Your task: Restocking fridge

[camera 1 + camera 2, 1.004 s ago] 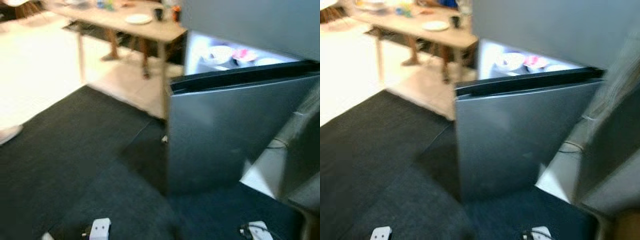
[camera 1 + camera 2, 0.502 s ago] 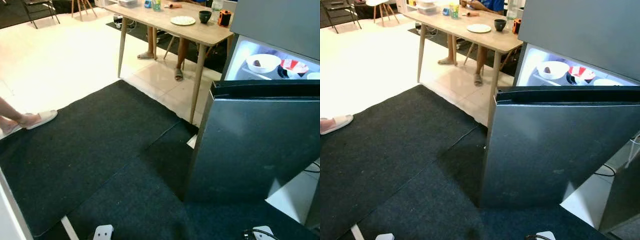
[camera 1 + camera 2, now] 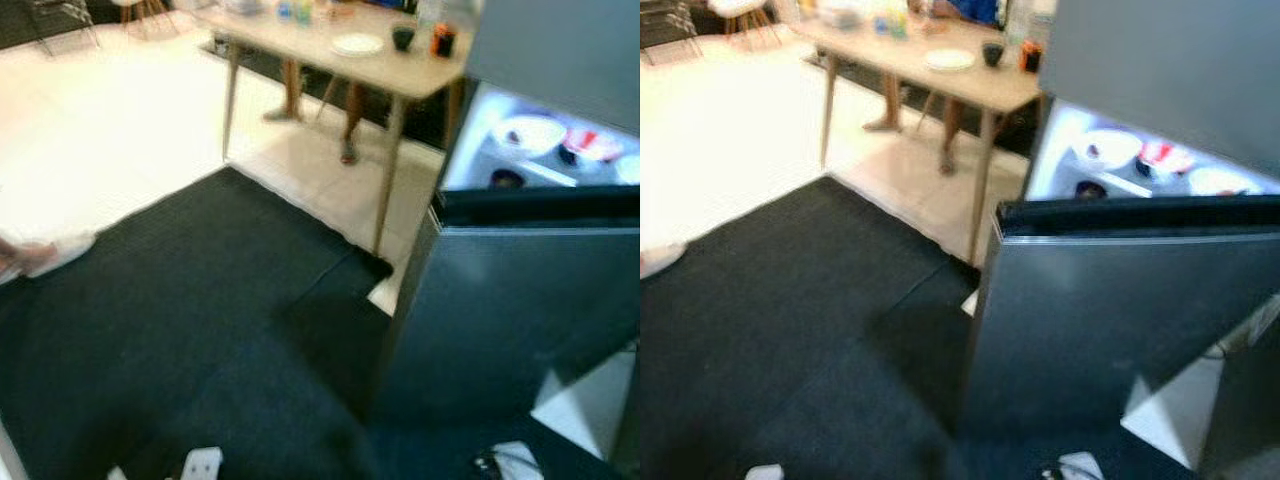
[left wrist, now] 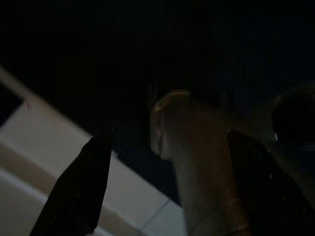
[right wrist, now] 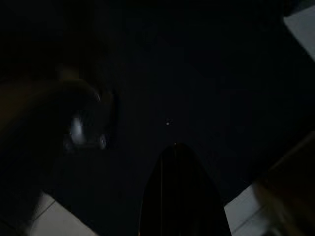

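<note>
Left claw (image 4: 167, 191) spread, empty; right claw's state unclear; one fridge (image 3: 1120, 310), door open.

The grey fridge (image 3: 1160, 60) stands on the right with its lower door (image 3: 1110, 310) swung open toward the dark carpet. Inside, the lit shelf (image 3: 560, 165) holds a white bowl (image 3: 527, 132) and a red-and-white packet (image 3: 592, 143).

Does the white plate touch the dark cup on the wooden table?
Apart. The left eye view shows bare tabletop between the white plate and the dark cup on the wooden table.
</note>
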